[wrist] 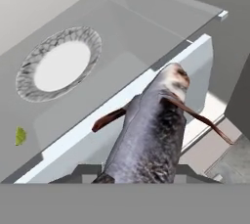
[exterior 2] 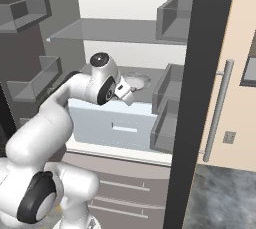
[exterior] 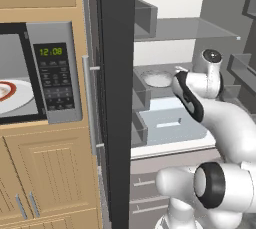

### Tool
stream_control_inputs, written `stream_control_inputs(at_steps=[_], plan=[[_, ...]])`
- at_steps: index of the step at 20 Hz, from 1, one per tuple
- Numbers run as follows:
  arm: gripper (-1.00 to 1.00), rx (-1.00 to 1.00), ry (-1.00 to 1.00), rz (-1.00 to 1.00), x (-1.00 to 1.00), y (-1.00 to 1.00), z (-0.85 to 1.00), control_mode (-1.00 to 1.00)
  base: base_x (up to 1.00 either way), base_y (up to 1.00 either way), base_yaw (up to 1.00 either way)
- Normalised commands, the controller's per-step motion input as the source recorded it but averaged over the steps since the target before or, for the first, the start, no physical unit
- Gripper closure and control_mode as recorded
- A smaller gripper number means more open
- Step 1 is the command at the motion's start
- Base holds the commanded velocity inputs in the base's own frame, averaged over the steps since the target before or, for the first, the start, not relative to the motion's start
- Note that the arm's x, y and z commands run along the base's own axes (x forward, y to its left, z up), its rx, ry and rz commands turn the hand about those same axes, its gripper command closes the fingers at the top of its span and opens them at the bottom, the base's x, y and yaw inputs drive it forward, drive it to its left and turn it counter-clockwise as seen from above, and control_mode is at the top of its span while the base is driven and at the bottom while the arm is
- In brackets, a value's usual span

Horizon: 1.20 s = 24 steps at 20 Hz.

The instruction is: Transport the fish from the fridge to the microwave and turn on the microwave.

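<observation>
The grey fish with brown fins rises from the bottom of the hand view, gripped at its tail end and pointing away from the hand. My gripper is shut on it inside the open fridge, just above the glass shelf and the pale blue-grey drawer. The fish hides the fingertips. The microwave is set into the tan cabinets left of the fridge's dark door. Its green clock is lit, and a white plate with a red ring shows inside.
A round white dish with a patterned rim rests on the glass shelf behind the fish, and a small green scrap lies near it. Grey door bins hang on the open door, whose bar handle faces the room.
</observation>
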Motion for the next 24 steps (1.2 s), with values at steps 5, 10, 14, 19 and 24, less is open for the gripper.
stream_control_inputs(at_steps=[5, 10, 14, 19, 24], plan=[[1.0, 0.0, -0.05, 0.03, -0.59, 0.0, 0.33, -1.0, 0.0, 0.0, 0.0], [1.0, 0.0, -0.04, 0.04, -0.57, 0.05, 0.36, -1.0, 0.0, 0.0, 0.0], [1.0, 0.0, -0.04, 0.04, -0.52, 0.18, 0.35, -1.0, 0.0, 0.0, 0.0], [1.0, 0.0, -0.03, 0.04, -0.53, 0.23, 0.35, -1.0, 0.0, 0.0, 0.0], [1.0, 0.0, -0.05, 0.02, -0.46, 0.12, 0.34, -1.0, 0.0, 0.0, 0.0]])
